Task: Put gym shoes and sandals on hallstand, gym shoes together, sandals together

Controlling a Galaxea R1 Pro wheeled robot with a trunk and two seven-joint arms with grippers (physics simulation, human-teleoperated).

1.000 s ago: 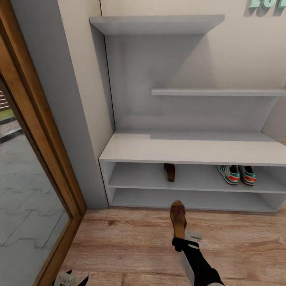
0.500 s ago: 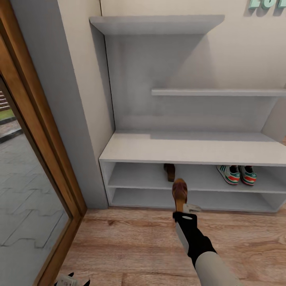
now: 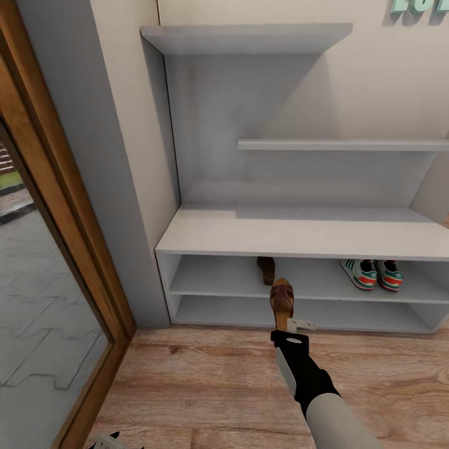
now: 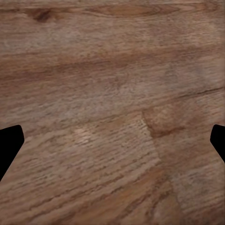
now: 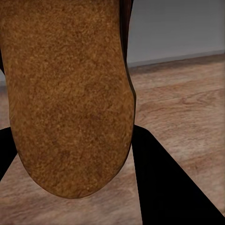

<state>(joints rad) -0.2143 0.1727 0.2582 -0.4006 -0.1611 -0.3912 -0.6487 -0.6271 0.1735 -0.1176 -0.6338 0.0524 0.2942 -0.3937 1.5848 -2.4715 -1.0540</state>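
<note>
My right gripper [image 3: 289, 325] is shut on a brown sandal [image 3: 282, 298] and holds it in the air just in front of the hallstand [image 3: 299, 234], toe toward the open shelves. The right wrist view looks at this sandal's tan sole [image 5: 70, 93] between my dark fingers [image 5: 164, 183]. The other sandal [image 3: 267, 269] lies on the upper open shelf, just beyond the held one. Both gym shoes [image 3: 362, 273] [image 3: 390, 275] stand side by side further right on the same shelf. My left gripper [image 4: 112, 145] hangs open over the corridor floor [image 4: 112, 70].
A wood-framed glass door [image 3: 56, 262] and a grey wall section [image 3: 118, 187] bound the space on the left. White wall shelves [image 3: 249, 38] [image 3: 343, 144] hang above the bench top. Teal lettering [image 3: 418, 6] shows at the upper right. The lower shelf [image 3: 299, 312] holds nothing.
My right arm has reached forward and raised the sandal from over the floor up to the front of the shelves, then nearly stopped. The left gripper has sunk toward the view's bottom edge.
</note>
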